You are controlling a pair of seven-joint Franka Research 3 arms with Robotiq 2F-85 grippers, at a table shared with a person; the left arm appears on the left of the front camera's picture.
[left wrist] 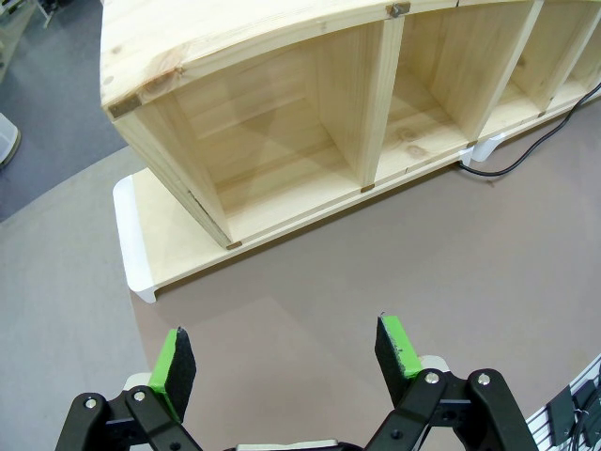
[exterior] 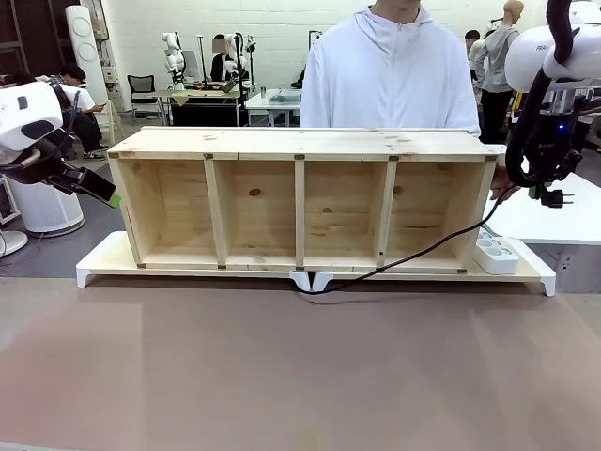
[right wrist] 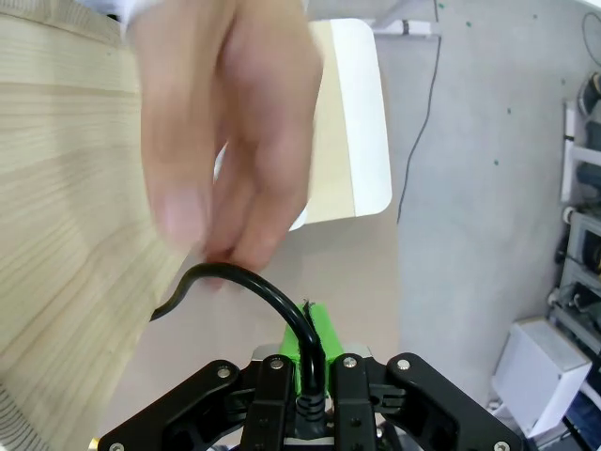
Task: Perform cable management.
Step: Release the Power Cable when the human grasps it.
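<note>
The cable (right wrist: 282, 305) is clamped between the closed green pads of the right end effector (right wrist: 308, 352), just above its plug (exterior: 554, 197), which hangs beside the right end of the wooden shelf unit (exterior: 300, 141). A person's hand (right wrist: 225, 132) touches the cable right above the pads. From there the cable slants down to the left across the front of the shelf's right compartments to the white feet at the middle of the wooden base. The shelf's 4 compartments hold nothing. The left end effector (left wrist: 286, 362) hangs wide open over the worktop, holding nothing, near the shelf's left end.
</note>
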